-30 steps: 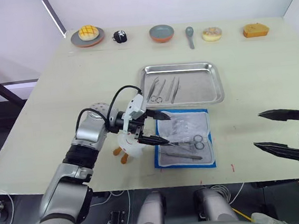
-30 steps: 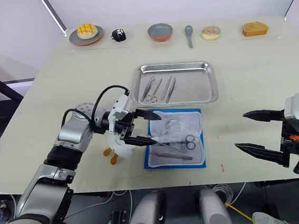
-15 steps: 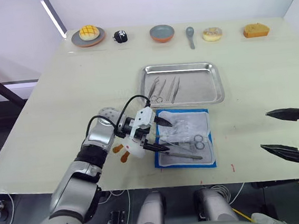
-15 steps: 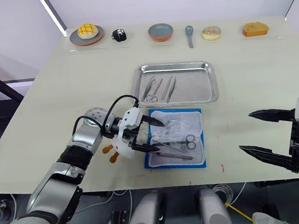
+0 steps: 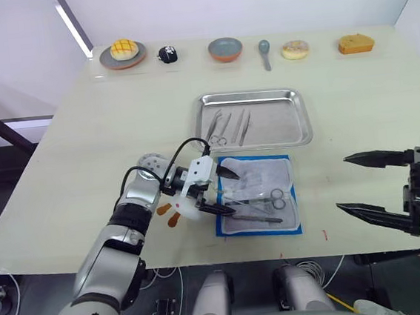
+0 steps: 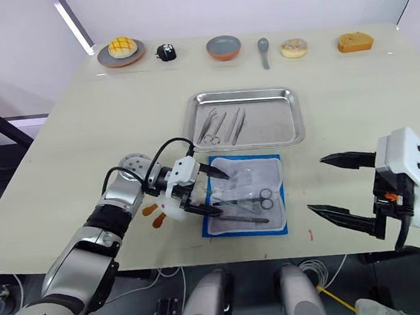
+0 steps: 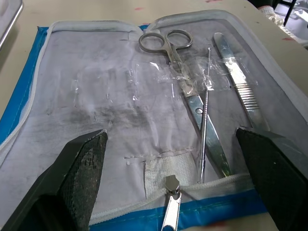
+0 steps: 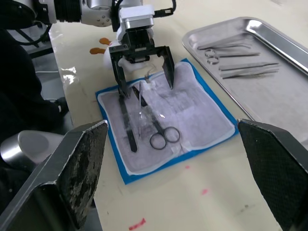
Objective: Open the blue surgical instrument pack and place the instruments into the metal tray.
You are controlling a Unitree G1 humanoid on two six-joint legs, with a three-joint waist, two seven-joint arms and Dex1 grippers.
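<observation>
I am seeing the blue surgical instrument pack (image 5: 258,195) lying open and flat on the table (image 5: 81,133), its whitish lining facing up, just at 6 o'clock from the metal tray (image 5: 255,117) and not touching it. My left gripper (image 5: 224,192) is resting at the pack's 9 o'clock edge with its 2 black fingers spread wide apart, gripping nothing. In the left wrist view I am looking at 3 tools in the lining: a pair of scissors (image 7: 185,86), a thin probe (image 7: 205,115) and a pair of forceps (image 7: 237,79), with the zipper pull (image 7: 168,204) lying near the gripper. 4 more slim instruments (image 5: 229,126) are resting in the tray's 9 o'clock half. My right gripper (image 5: 361,183) is hanging at 3 o'clock, well apart from the pack, its jaws wide open and empty. A white duck-like toy (image 5: 179,205) is sitting just beside the left gripper.
</observation>
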